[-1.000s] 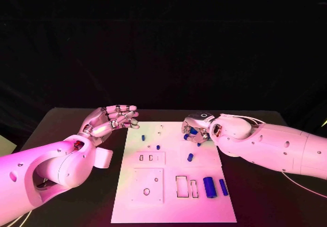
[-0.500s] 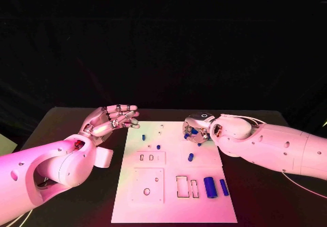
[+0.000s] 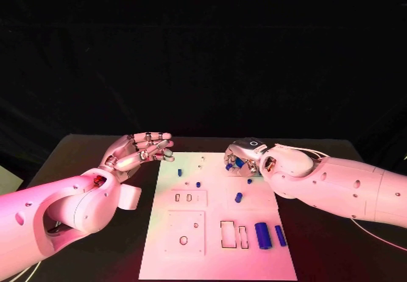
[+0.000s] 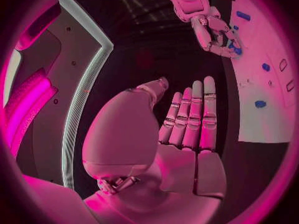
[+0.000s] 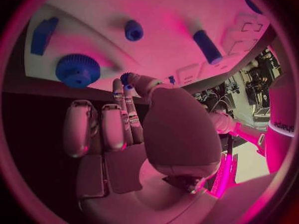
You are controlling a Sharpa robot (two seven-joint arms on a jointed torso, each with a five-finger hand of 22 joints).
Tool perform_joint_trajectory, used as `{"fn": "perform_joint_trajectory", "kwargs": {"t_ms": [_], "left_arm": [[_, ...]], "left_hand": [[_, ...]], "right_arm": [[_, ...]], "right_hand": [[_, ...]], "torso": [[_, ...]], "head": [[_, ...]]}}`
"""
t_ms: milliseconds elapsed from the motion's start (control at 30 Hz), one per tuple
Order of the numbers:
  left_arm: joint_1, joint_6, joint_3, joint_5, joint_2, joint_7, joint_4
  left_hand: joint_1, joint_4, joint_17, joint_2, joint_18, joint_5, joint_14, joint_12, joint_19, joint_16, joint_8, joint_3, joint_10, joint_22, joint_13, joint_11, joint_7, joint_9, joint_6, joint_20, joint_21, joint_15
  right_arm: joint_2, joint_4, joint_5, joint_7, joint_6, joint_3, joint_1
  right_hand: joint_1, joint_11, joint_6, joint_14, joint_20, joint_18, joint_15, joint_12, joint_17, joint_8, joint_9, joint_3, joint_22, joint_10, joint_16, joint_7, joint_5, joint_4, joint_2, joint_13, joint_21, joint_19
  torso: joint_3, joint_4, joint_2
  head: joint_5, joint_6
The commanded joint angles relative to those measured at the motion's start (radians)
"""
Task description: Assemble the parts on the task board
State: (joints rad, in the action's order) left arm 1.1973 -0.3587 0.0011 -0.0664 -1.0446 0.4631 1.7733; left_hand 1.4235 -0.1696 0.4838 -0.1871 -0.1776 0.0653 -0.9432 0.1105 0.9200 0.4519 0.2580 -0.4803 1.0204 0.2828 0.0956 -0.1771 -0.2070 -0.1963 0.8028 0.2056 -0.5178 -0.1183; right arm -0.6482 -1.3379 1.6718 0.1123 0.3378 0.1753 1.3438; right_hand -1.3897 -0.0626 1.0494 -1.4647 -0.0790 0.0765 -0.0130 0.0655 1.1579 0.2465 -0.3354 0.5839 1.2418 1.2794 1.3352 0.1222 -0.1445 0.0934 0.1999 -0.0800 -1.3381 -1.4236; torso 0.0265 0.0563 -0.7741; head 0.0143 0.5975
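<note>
Pinching a small blue part (image 3: 240, 163) in my right robot hand (image 3: 244, 158) over the board's (image 3: 216, 247) far right corner; my left robot hand (image 3: 138, 150) hovers released beside its far left corner.

Open lanes and blockers on the task board (image 3: 216, 235)

We see bare board at its near-left; our right hand (image 3: 243, 160) crowds the far-right corner, two blue cylinders (image 3: 262, 234) block near-right.

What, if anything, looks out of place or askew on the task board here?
Nothing stands out. The task board lies flat, blue parts sit scattered on it, the right hand pinches a small blue part, and the left hand holds nothing beside the board.
</note>
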Motion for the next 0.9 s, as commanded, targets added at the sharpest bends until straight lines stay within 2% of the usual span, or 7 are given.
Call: {"fn": "perform_joint_trajectory", "kwargs": {"t_ms": [33,100,400,533,633,767,900], "left_arm": [[0.002,0.024,0.001,0.003,0.006,0.006,-0.003],[0.002,0.025,0.001,0.003,0.007,0.007,-0.004],[0.003,0.024,0.001,0.003,0.01,0.006,-0.002],[0.003,0.025,0.001,0.003,0.016,0.006,-0.001],[0.003,0.026,0.001,0.003,0.018,0.005,-0.001],[0.004,0.026,0.001,0.003,0.02,0.004,-0.001],[0.005,0.025,0.001,0.003,0.022,0.004,-0.001]], "left_hand": [[-0.005,0.001,0.001,0.005,0.002,-0.006,0.006,-0.003,-0.007,0.006,0.005,-0.004,-0.003,0.001,0.001,0.0,-0.03,-0.002,0.003,0.0,-0.007,-0.001],[-0.005,0.001,0.001,0.005,0.002,-0.006,0.006,-0.003,-0.007,0.006,0.005,-0.004,-0.003,0.001,0.001,0.0,-0.03,-0.002,0.003,0.0,-0.007,-0.001],[-0.004,0.002,0.002,0.005,0.002,-0.006,0.006,-0.003,-0.008,0.006,0.005,-0.004,-0.004,0.002,0.001,0.0,-0.03,-0.002,0.002,0.0,-0.008,-0.001],[-0.004,0.002,0.002,0.005,0.002,-0.006,0.006,-0.003,-0.008,0.006,0.005,-0.004,-0.004,0.002,0.001,0.0,-0.03,-0.002,0.002,0.0,-0.008,-0.001],[-0.004,0.002,0.002,0.005,0.002,-0.006,0.006,-0.003,-0.008,0.006,0.005,-0.004,-0.004,0.002,0.001,0.0,-0.03,-0.002,0.002,0.0,-0.008,-0.001],[-0.004,0.002,0.002,0.005,0.002,-0.006,0.006,-0.003,-0.008,0.006,0.005,-0.004,-0.004,0.002,0.001,0.0,-0.03,-0.002,0.002,0.0,-0.008,-0.001],[-0.004,0.002,0.002,0.005,0.002,-0.006,0.006,-0.003,-0.008,0.006,0.005,-0.004,-0.004,0.002,0.001,0.0,-0.03,-0.002,0.002,0.0,-0.008,-0.001]], "right_arm": [[0.017,0.003,0.029,0.063,0.09,-0.002,0.004],[0.032,0.011,0.032,0.08,0.099,-0.003,0.006],[0.105,0.058,0.048,0.123,0.132,-0.005,0.01],[0.136,0.082,0.045,0.126,0.137,-0.006,0.01],[0.152,0.094,0.04,0.126,0.137,-0.006,0.01],[0.173,0.113,0.032,0.122,0.133,-0.006,0.009],[0.187,0.128,0.025,0.116,0.127,-0.006,0.007]], "right_hand": [[-0.007,0.006,0.009,-0.041,0.0,-0.009,-0.007,0.001,-0.001,0.005,-0.003,0.005,0.0,0.014,0.007,0.001,0.004,-0.001,-0.009,-0.003,-0.006,-0.007],[-0.004,0.005,0.007,-0.04,0.0,-0.009,-0.007,0.0,-0.002,0.004,-0.005,0.005,-0.001,0.013,0.007,0.002,0.008,-0.002,-0.007,-0.003,-0.005,-0.005],[-0.003,0.004,0.004,-0.039,-0.001,-0.009,-0.006,-0.002,-0.004,0.004,-0.007,0.007,-0.001,0.011,0.006,0.003,0.012,-0.004,-0.005,-0.002,-0.005,-0.004],[-0.002,0.003,0.002,-0.039,-0.001,-0.009,-0.006,-0.003,-0.003,0.003,-0.008,0.008,0.0,0.01,0.008,0.004,0.012,-0.004,-0.003,-0.002,-0.005,-0.004],[-0.001,0.003,0.001,-0.039,-0.001,-0.009,-0.005,-0.003,-0.003,0.003,-0.008,0.009,0.0,0.009,0.008,0.005,0.012,-0.004,-0.003,-0.002,-0.006,-0.004],[-0.001,0.002,0.001,-0.039,-0.001,-0.009,-0.005,-0.003,-0.004,0.003,-0.008,0.009,0.0,0.009,0.007,0.005,0.012,-0.004,-0.003,-0.002,-0.006,-0.004],[0.0,0.002,-0.001,-0.039,-0.002,-0.008,-0.005,-0.003,-0.005,0.002,-0.009,0.009,-0.002,0.008,0.007,0.006,0.012,-0.004,-0.002,-0.002,-0.004,-0.003]], "torso": [[0.0009,0.0017,-0.002],[0.0007,0.0032,-0.003],[0.0006,0.0002,-0.005],[0.0013,0.005,-0.007],[0.0017,0.0061,-0.007],[0.0049,0.0099,-0.008],[0.0044,0.0086,-0.009]], "head": [[0.002,-0.004],[0.004,-0.005],[0.003,-0.006],[0.006,-0.007],[0.006,-0.006],[0.007,-0.006],[0.0,-0.004]]}}
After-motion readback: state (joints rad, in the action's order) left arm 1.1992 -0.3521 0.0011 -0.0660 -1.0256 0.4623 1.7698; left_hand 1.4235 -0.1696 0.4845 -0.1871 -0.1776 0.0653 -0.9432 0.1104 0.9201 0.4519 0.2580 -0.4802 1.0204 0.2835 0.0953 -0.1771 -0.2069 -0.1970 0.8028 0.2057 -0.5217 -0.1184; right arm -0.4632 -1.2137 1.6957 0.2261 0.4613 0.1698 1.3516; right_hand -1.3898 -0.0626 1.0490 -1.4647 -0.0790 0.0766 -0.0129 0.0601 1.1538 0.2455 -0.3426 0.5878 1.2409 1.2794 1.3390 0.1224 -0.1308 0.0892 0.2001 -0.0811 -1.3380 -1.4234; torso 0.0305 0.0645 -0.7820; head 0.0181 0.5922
